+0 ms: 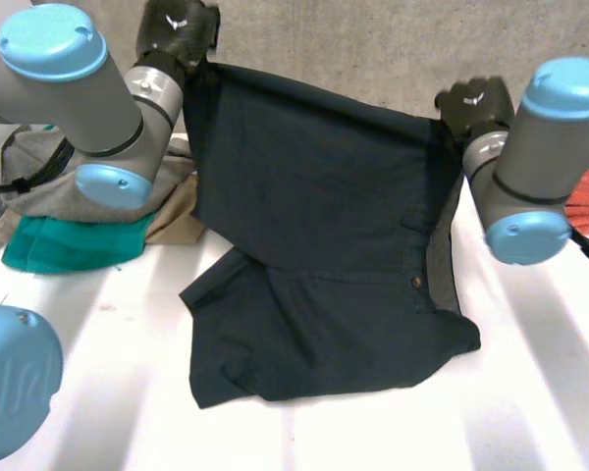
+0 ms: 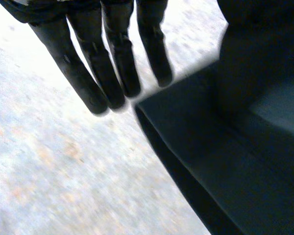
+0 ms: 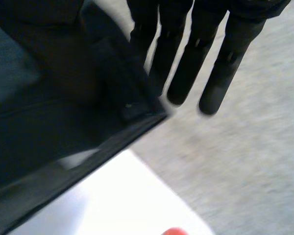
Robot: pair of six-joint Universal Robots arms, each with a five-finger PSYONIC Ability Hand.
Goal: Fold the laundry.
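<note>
item: dark shorts [image 1: 324, 245], 12 o'clock edge lifted, rest lying on white table [image 1: 530, 412]. left hand [image 1: 177, 34] pinches the 11 o'clock corner at its thumb, fingers straight; right hand [image 1: 476, 103] likewise at 1 o'clock. status: apparently early, no fold laid; clothes pile [image 1: 69, 240] at 9 o'clock waiting.

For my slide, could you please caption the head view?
Left hand and right hand hold dark shorts up over the white table.

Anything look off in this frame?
The shorts hang between the left hand and right hand, but the part resting on the table lies crooked, with a fold bunched on the left-arm side.
</note>
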